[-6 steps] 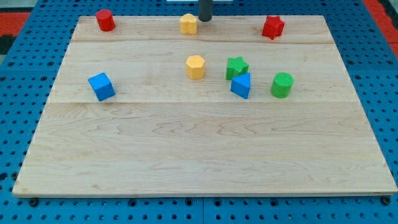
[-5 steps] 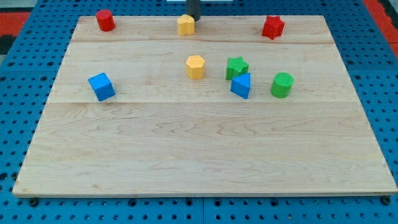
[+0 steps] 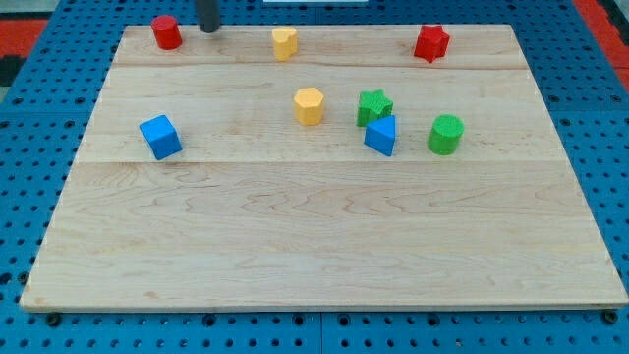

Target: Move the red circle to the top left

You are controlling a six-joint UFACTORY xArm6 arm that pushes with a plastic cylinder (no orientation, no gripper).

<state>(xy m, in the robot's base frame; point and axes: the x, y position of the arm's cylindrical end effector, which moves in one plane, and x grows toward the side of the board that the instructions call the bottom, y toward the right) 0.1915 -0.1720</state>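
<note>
The red circle (image 3: 166,31), a short red cylinder, stands near the top left corner of the wooden board (image 3: 314,236). My tip (image 3: 208,29) is at the view's top edge, just right of the red circle with a small gap between them. A yellow block (image 3: 284,42) lies further right along the top edge.
A red star (image 3: 430,43) sits at the top right. A yellow hexagon (image 3: 309,105), a green star (image 3: 373,104), a blue block (image 3: 380,135) and a green cylinder (image 3: 445,134) cluster mid-board. A blue cube (image 3: 160,137) lies at the left.
My tip has moved left along the top edge, from beside the yellow block to just right of the red circle. The yellow block has shifted a little to the left.
</note>
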